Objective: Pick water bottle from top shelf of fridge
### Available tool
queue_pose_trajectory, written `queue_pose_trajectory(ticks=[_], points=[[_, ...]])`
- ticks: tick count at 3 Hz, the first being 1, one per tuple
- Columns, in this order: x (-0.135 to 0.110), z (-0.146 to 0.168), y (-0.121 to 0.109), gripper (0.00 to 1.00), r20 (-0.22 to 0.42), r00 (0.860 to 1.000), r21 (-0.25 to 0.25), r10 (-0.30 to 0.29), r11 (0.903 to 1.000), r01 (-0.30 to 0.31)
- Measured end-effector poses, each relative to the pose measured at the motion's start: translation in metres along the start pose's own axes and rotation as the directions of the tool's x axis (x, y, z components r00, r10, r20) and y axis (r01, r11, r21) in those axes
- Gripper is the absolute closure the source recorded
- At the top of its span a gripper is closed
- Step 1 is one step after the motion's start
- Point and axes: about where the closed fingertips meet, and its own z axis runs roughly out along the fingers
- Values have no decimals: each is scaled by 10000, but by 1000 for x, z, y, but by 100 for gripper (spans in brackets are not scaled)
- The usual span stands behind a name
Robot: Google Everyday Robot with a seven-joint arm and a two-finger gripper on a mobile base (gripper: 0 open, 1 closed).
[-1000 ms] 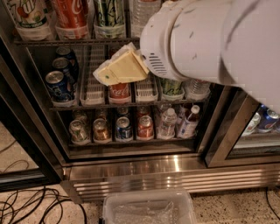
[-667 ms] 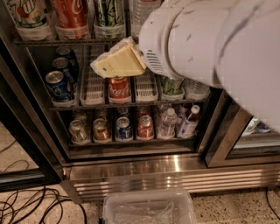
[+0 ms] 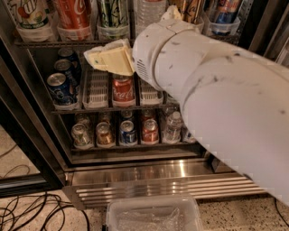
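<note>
The fridge (image 3: 149, 173) stands open before me, with a ribbed steel base. On its top shelf (image 3: 49, 43), a dark wire rack with round plastic cup holders, the clear ribbed water bottle (image 3: 145, 12) stands fourth from the left; its cap is out of view. My gripper (image 3: 110, 57), cream-coloured, has one finger just below the top shelf's front rail, left of the bottle, and the other above the rail, right of the bottle, apart from it. My white arm (image 3: 216, 90) covers the right half of the shelves.
Tall cans stand left of the bottle: a white-green one (image 3: 31, 11), a red one (image 3: 72, 11), a green one (image 3: 113, 11). Blue cans (image 3: 58, 88) and a red can (image 3: 123, 88) sit on the middle rack. A clear plastic bin (image 3: 153, 216) and cables (image 3: 36, 212) lie on the floor.
My gripper has moved to the left, closer to the top shelf's front rail. The arm has followed and now fills more of the right side.
</note>
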Motion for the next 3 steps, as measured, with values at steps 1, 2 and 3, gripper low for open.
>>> queue_pose_trajectory(ticks=[1, 2, 3], points=[[-4, 16, 2, 0, 937, 9917, 275, 882, 9955, -911], [-18, 13, -5, 0, 1411, 9867, 561, 806, 9944, -893], [-22, 13, -3, 0, 1487, 9853, 556, 843, 9941, -935]])
